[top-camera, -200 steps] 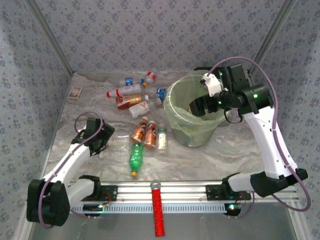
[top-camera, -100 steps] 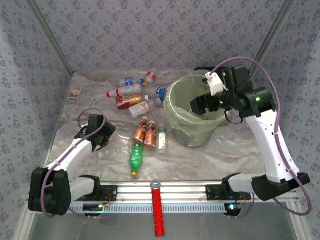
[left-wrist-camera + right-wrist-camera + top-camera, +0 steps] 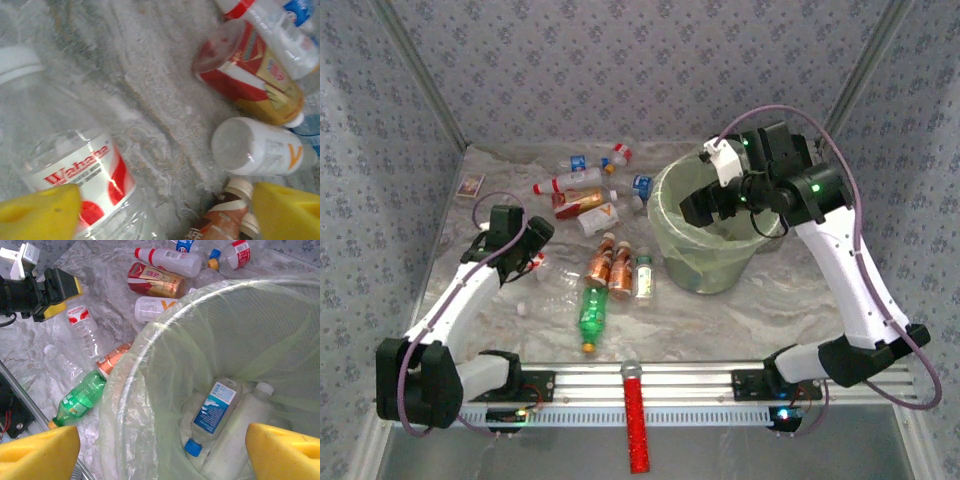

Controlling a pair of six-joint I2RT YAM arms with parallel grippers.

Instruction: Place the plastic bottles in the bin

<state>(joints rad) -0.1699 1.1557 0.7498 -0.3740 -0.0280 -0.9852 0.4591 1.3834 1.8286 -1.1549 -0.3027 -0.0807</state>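
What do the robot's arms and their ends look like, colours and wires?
The left arm and right arm are white tubes with black joints. A purple cable loops along each, and green lights glow at joints. The left tool and right tool carry yellow pads.

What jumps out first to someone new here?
The big pale-green bin on the right half of the table, with the right end effector open above it and two bottles lying inside. Left of it, loose bottles litter the table, a green bottle among them, and the left end effector hangs open over a clear bottle.
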